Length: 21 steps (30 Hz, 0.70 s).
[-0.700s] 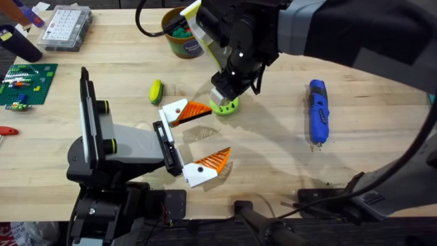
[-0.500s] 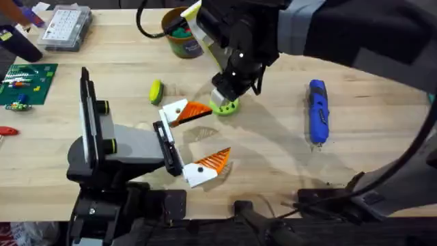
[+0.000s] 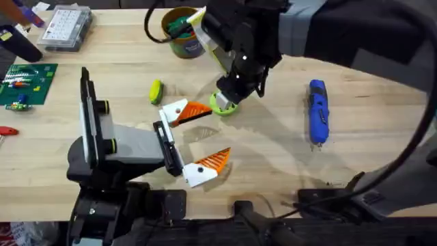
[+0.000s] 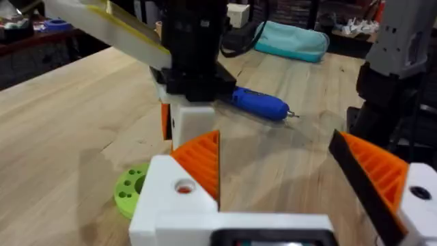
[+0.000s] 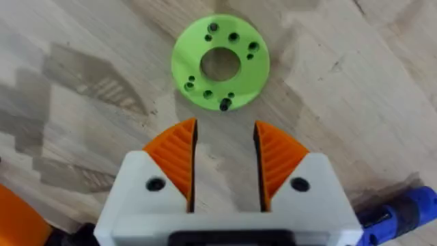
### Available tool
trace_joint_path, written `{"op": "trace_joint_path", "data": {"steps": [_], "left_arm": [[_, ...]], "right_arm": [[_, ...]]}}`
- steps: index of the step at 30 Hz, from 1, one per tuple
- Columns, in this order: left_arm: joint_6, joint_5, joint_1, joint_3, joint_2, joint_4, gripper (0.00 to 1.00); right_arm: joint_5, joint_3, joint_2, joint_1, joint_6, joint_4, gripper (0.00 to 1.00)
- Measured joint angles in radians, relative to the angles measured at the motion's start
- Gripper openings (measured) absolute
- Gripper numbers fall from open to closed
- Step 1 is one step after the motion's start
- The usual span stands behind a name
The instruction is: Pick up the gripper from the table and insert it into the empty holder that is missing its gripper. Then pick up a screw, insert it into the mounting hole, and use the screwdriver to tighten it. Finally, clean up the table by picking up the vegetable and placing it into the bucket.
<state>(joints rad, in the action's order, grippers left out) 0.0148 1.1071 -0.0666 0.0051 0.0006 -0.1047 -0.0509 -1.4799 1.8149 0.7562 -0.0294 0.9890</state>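
Just beyond right hand: green disc

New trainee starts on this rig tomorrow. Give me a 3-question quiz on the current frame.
1. True or false: the vegetable already lies in the bucket.
2. Which thing lies on the table just ahead of the right end effector in the right wrist view?
A. a lime-green disc
B. a red cup
C. a spoon
3. Fill in: the left end effector is ____ and holds nothing.

Key
1. False: it lies on the table, apart from the bucket.
2. A
3. open
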Motion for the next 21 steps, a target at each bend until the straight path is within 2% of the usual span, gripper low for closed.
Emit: {"op": "trace_joint_path", "data": {"steps": [21], "left_arm": [[0.000,0.000,0.000,0.000,0.000,0.000,0.990]], "right_arm": [[0.023,0.113,0.000,-0.019,0.000,-0.134,0.447]]}}
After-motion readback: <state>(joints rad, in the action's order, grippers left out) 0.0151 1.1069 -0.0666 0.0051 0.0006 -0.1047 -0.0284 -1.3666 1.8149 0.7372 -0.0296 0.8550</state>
